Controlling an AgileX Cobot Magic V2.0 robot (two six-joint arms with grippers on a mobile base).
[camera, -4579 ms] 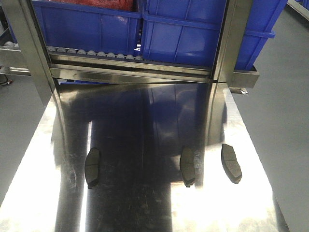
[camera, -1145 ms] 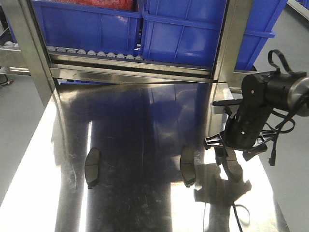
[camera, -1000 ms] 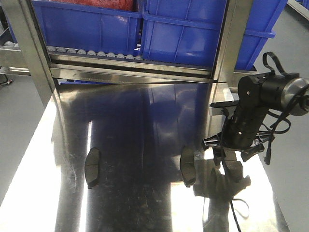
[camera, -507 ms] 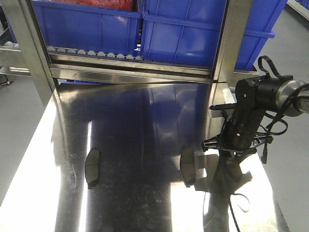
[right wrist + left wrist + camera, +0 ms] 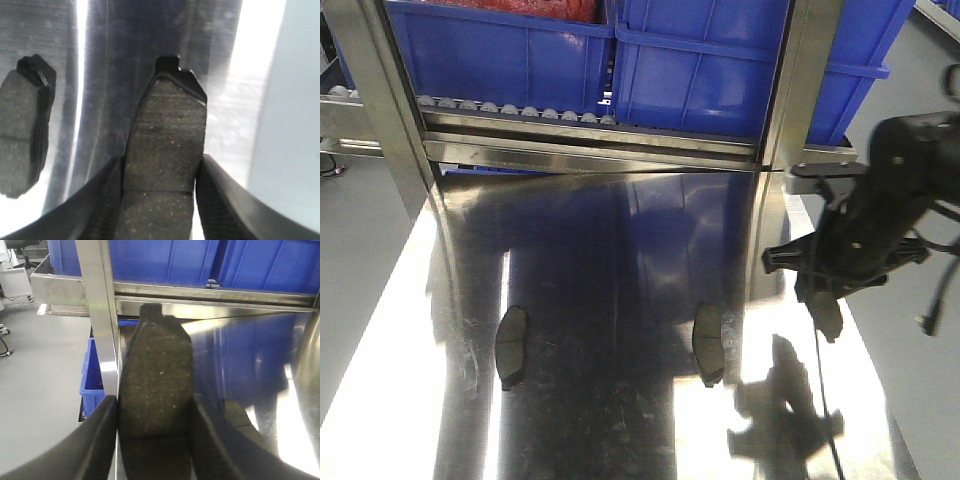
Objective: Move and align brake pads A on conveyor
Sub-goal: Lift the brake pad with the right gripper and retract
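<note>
Left hand [image 5: 154,405]: seen only in its own wrist view, with both fingers [image 5: 97,440] pressed on the long edges of a pad.
Left-hand pad [image 5: 157,370]: gripped lengthwise, friction face to the camera, tab end pointing away. A steel post [image 5: 100,315] stands just behind it on the left, and a small floor bin [image 5: 92,375] shows beyond that post.
Surface [image 5: 610,250]: polished steel with strong glare down both sides and blue reflections in the middle.
Left pad [image 5: 511,347]: lies flat on the surface, long axis running front to back, nothing near it.
Middle pad [image 5: 708,343]: lies flat with the same orientation, well apart from the left pad and level with it.
Bins [image 5: 700,60]: blue, side by side on a roller rail [image 5: 510,108] along the back edge of the surface.
Uprights [image 5: 805,80]: steel frame legs at the back corners. The right one is close behind the right arm.
Right hand [image 5: 825,300]: above the right side of the surface, clamped on a pad.
Right-hand pad [image 5: 830,320]: its lower end pokes out below the fingers. It is off the surface, and its shadow falls nearer the front edge. The wrist view shows its friction face up between the fingers.
</note>
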